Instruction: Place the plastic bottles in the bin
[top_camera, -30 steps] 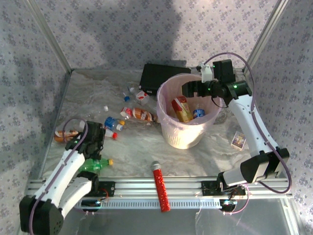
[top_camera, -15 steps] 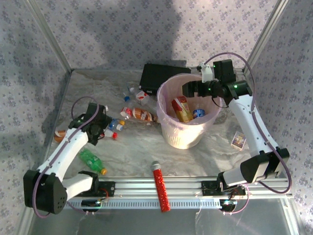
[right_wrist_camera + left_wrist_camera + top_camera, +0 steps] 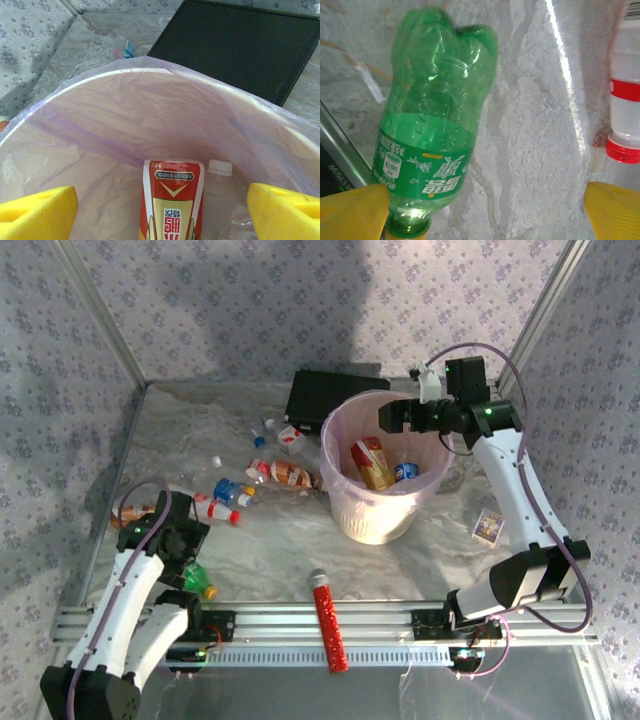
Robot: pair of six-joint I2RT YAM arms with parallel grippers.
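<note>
Your left gripper [image 3: 485, 215] is spread wide and empty over the green bottle [image 3: 435, 130] at the near left, cap end just beside one pad, likely lining up a grab; your right gripper [image 3: 162, 210] hangs open and empty above the bin [image 3: 100, 80], right of centre, placed for dropping inside. A red-and-gold carton [image 3: 172, 200] already lies in it; loose bottles [image 3: 285, 473] wait left of it.

High rear overview, wrists close, looking down, bin [image 3: 375, 520] shared
</note>
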